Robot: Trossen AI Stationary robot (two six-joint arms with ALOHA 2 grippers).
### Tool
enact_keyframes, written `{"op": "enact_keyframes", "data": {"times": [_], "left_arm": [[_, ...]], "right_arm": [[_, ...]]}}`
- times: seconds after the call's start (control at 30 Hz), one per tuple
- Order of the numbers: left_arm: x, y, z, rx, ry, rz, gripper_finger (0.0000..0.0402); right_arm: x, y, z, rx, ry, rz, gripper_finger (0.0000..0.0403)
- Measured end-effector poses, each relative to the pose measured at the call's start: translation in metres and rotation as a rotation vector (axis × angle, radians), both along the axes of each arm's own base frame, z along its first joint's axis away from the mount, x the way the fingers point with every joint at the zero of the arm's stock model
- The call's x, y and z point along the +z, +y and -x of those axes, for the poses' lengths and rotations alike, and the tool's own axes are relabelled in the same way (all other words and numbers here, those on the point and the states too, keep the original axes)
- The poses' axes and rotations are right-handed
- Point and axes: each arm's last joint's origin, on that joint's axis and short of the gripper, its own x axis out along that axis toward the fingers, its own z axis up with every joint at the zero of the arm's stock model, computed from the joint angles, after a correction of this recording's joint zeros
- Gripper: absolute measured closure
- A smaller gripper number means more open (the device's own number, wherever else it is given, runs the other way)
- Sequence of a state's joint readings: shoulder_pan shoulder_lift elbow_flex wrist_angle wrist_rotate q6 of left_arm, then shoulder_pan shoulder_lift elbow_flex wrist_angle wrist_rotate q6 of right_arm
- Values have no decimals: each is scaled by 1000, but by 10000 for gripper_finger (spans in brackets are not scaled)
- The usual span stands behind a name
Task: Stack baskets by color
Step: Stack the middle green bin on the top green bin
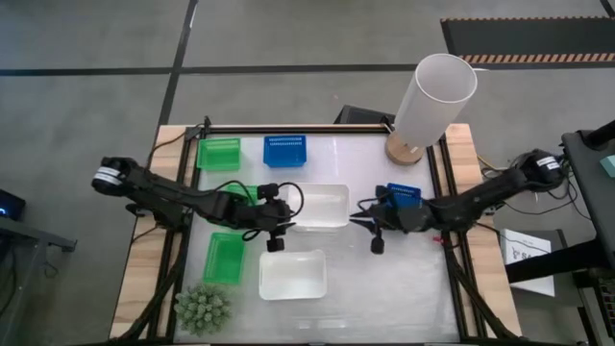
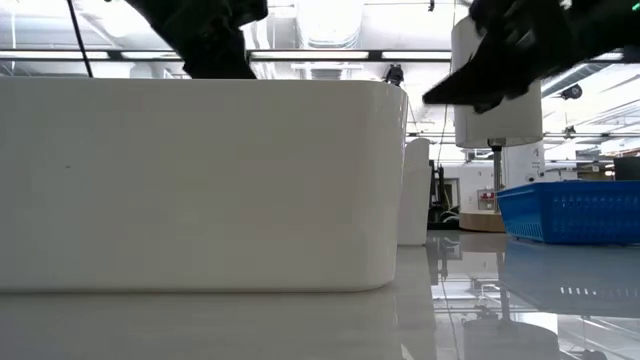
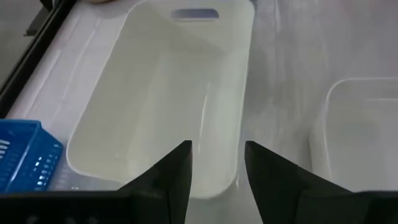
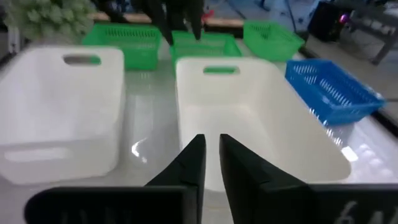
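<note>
A grey floor (image 1: 288,34) crossed by dark lines is seen around the table, with a hazard-striped mat (image 1: 527,38) at 1 o'clock.

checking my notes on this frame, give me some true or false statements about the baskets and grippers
1. Two white baskets lie on the table. True.
2. The tall white cylinder stands in a green basket. False: it stands on a round wooden base at the table's far right corner.
3. The left gripper holds a blue basket. False: it holds nothing, open above the white baskets.
4. A blue basket sits beside a green basket at the far edge. True.
5. The spiky plant is at the near left corner. True.
6. The right gripper is inside a white basket. False: it hangs beside one, holding nothing.
</note>
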State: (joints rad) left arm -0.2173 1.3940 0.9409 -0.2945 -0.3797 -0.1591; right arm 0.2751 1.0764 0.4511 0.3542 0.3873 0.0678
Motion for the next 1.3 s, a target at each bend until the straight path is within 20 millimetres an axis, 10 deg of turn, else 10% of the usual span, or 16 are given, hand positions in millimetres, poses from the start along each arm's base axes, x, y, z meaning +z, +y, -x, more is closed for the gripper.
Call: {"op": "enact_keyframes", "data": {"times": [0.43,0.9,1.3], "left_arm": [[-15,2,7,49,2,45,270],[3,0,19,127,-54,169,270],[-18,24,67,874,228,464,270]], "right_arm": [[-28,-20,-17,-69,105,20,394],[-1,-33,-10,-76,140,120,394],[55,-35,13,-34,78,223,394]]}}
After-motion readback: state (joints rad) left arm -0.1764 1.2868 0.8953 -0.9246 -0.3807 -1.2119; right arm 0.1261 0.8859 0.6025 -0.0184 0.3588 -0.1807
